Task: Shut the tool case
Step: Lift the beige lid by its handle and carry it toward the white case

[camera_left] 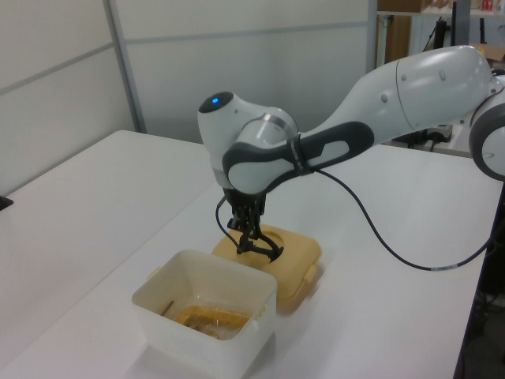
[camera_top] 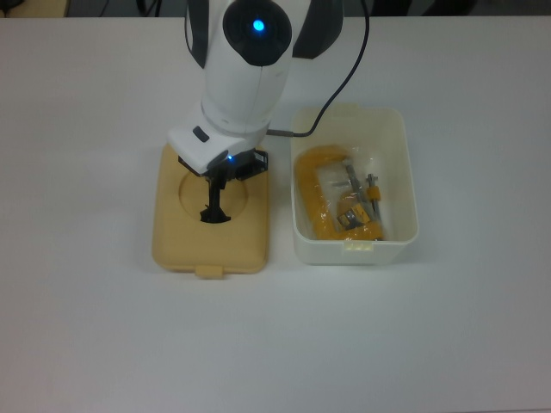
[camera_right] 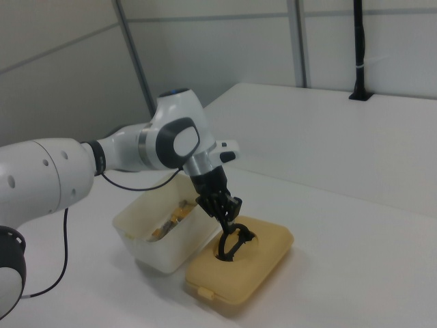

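The gripper [camera_top: 213, 196] is clenched on the black handle [camera_top: 211, 214] of the tan lid [camera_top: 209, 241], beside the open white tub [camera_top: 400, 185]. No writing is readable.

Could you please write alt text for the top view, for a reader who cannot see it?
A white robot arm reaches down over a tan lid, its gripper at the black handle in the lid's round recess. To the top view's right, apart from the lid, stands an open white tub holding a yellow C-clamp in clear wrap, all on a white table.
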Robot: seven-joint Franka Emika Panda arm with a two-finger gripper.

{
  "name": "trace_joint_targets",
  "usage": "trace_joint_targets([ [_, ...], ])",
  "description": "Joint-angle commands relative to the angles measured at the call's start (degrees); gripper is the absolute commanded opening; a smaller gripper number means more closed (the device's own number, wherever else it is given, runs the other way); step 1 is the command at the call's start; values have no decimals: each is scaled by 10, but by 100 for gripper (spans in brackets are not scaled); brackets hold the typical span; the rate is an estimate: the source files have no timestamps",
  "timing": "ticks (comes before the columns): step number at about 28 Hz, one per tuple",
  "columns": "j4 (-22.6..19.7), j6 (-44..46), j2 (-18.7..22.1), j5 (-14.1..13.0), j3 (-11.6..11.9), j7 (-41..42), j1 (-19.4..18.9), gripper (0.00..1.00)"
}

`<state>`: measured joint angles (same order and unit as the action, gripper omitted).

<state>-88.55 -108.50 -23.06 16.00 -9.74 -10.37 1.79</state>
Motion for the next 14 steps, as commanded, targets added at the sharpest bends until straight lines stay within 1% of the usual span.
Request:
trace_joint_targets([
  [1, 41, 54, 11, -25, -9, 0, 7, 0],
  [3, 47, 63, 17, -31, -9, 3, 7, 0],
  [8, 60, 91, 43, -62, -9, 24, 5, 0],
  [9, 60, 94, 50, -73, -10, 25, 2, 0],
  [11, 62, 95, 57, -77, -11, 25, 1, 0],
  [13, 73, 96, 60, -83, -12, 25, -1, 0],
  [14, 86, 99, 62, -90, -13, 26, -6, 0],
])
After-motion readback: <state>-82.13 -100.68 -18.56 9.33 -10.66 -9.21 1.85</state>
